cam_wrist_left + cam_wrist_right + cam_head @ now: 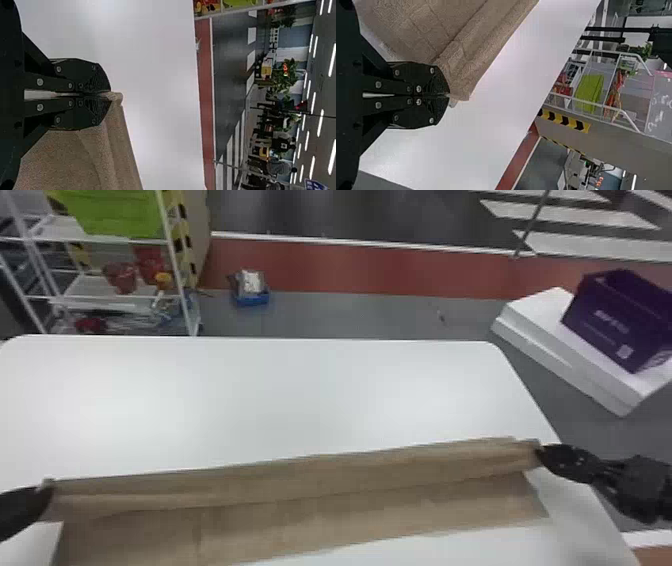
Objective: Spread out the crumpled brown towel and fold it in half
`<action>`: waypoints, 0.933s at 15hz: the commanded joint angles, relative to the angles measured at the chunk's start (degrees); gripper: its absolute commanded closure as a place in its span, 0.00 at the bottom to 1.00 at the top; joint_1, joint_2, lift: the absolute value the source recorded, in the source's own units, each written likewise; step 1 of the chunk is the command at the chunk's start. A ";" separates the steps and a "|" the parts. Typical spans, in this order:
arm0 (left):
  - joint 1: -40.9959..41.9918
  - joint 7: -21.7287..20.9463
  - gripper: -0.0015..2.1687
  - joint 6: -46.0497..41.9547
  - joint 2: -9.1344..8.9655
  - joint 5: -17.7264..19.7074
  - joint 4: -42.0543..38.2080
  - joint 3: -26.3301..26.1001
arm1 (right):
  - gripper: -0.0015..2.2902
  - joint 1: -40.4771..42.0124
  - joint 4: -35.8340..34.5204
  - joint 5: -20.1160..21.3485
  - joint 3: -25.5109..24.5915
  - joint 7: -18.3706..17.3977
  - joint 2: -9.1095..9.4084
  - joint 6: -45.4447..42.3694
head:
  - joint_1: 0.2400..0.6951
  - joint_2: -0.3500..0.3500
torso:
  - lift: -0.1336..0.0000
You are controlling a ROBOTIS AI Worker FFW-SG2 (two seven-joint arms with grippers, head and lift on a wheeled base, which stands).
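In the head view my left gripper [47, 495] is at the towel's far-left corner, and my right gripper [540, 454] holds its far-right corner near the table's right edge. The brown towel [320, 515] stretches between them as a wide band, its far edge doubled in a long strip. In the left wrist view the left gripper [110, 95] is shut on a corner of the towel [63, 158]. The right wrist view has the right gripper [448, 95] closed on the edge of the towel [466, 51], beside a small bunched corner.
The white table [280, 390] extends beyond the towel. Past its right edge a purple box [615, 320] sits on a white block [565, 345]. A wire shelf rack [115, 297] stands behind the table at the left, with a small blue bin [251, 297] on the floor.
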 commanded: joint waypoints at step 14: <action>4.99 -4.12 0.29 -5.71 -0.23 1.76 3.62 4.93 | 0.06 8.29 -2.58 -9.95 -9.24 1.06 0.49 6.74 | 1.00 0.19 | 0.07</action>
